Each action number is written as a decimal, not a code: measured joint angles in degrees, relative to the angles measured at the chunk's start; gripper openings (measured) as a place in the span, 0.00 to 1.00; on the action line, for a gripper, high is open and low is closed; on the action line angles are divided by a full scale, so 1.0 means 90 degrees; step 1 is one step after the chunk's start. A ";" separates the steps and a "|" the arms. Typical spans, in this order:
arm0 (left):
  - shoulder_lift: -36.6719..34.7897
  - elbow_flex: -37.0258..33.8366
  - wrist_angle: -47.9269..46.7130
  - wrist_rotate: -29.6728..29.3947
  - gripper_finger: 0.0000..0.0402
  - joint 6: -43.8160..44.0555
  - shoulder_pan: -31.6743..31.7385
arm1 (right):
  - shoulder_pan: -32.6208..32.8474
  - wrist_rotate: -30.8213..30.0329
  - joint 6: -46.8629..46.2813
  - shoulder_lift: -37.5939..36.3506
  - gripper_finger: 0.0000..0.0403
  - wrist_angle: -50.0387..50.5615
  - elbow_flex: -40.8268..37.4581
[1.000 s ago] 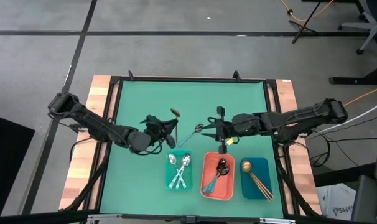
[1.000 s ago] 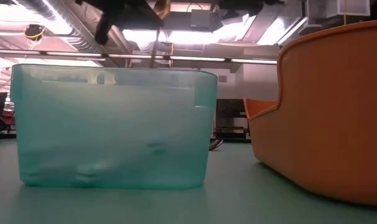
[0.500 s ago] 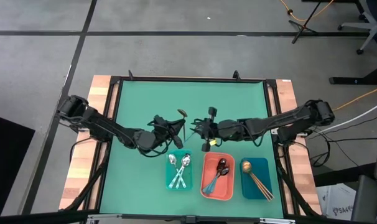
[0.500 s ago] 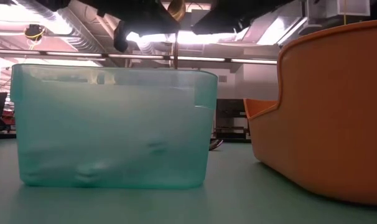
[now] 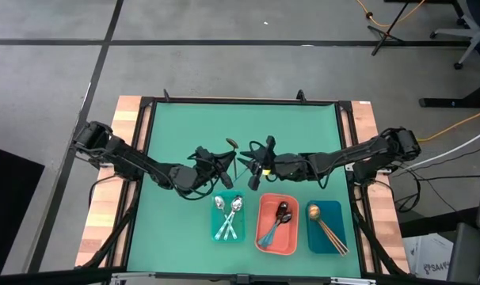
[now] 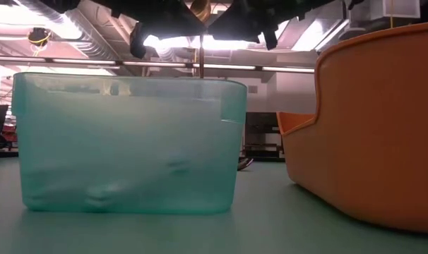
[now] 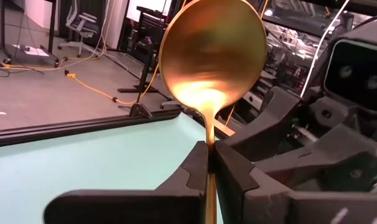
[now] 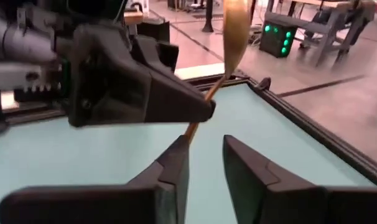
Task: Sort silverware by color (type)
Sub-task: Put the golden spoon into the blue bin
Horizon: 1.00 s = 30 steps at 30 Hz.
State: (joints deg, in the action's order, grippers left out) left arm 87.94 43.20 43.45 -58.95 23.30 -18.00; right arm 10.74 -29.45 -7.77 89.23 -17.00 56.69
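Observation:
A gold spoon [image 7: 212, 53] stands upright above the table's middle, bowl up, with my left gripper [image 7: 210, 150] shut on it; its bowl [image 5: 234, 145] also shows from above. The thin handle [image 6: 200, 60] hangs below the fingers. My right gripper [image 8: 206, 146] is open close in front of the left gripper [image 5: 228, 164], its fingers beside the spoon's handle [image 8: 200, 115]. At the near edge, the teal tray [image 5: 228, 233] holds two silver spoons, the coral tray [image 5: 265, 237] dark spoons and the dark blue tray [image 5: 339, 214] gold ones. My left gripper pinches the gold spoon's handle just under the bowl's neck [image 7: 210, 138] between its two fingers. The fingers come in level, from the table's left, and lie across the handle. The spoon is lifted clear and upright, with the rest of the handle hanging below. My right gripper has the handle running past one fingertip [image 8: 183, 144]; I cannot tell whether it touches.
The teal tray [image 6: 126, 141] and the coral tray [image 6: 369, 120] fill the low view under both grippers. The green mat [image 5: 184, 127] is bare on the far and left sides. Wooden strips and a dark frame [image 5: 145, 103] border it.
My right gripper has gone toward the table's left and down, rolling as it went, and now stands right by the left gripper. My left gripper shifted a little toward the table's right early on; the gold spoon has gone from tilted to upright.

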 joint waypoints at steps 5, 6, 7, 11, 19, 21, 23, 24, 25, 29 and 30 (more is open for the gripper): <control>0.0000 0.0000 0.0002 -0.0002 0.02 -0.0001 0.0000 | 0.0001 0.0189 -0.0478 0.0111 0.22 -0.0085 0.0000; 0.0000 0.0000 0.0001 0.0000 0.02 -0.0001 0.0000 | 0.0000 0.0295 -0.0508 0.0126 0.22 -0.0124 0.0000; 0.0000 0.0000 -0.0001 0.0001 0.02 -0.0001 0.0000 | -0.0001 0.0370 -0.0519 0.0138 0.22 -0.0111 0.0000; 0.0000 0.0000 0.0015 0.0007 0.02 -0.0001 0.0000 | 0.0001 0.0435 -0.0522 0.0224 0.22 -0.0216 0.0000; 0.0000 0.0000 0.0081 0.0045 0.02 0.0002 -0.0002 | -0.0010 0.0393 -0.0491 0.0304 0.22 -0.0443 0.0000; 0.0000 0.0000 0.0132 0.0223 0.02 0.0002 -0.0002 | -0.0069 0.0396 -0.0491 0.0303 0.22 -0.0443 0.0000; 0.0000 -0.0002 0.0199 0.0296 0.02 -0.0013 -0.0002 | -0.0130 0.0423 -0.0492 0.0303 0.22 -0.0442 0.0000; 0.0000 -0.0002 0.0240 0.0316 0.02 -0.0014 0.0002 | -0.0163 0.0443 -0.0490 0.0298 0.22 -0.0447 0.0000; -0.0001 -0.0002 0.0253 0.0325 0.02 -0.0018 0.0005 | -0.0168 0.0468 -0.0491 0.0296 0.22 -0.0449 0.0000; 0.0000 -0.0002 0.0270 0.0356 0.02 -0.0120 0.0000 | -0.0245 0.0749 -0.0489 0.0296 0.22 -0.0445 0.0000; 0.0000 -0.0002 0.0276 0.0366 0.02 -0.0120 0.0000 | -0.0247 0.0794 -0.0491 0.0296 0.22 -0.0446 0.0000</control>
State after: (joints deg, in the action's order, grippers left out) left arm 87.94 43.18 45.93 -55.65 22.21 -18.00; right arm 8.52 -22.30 -12.19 91.90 -21.02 56.69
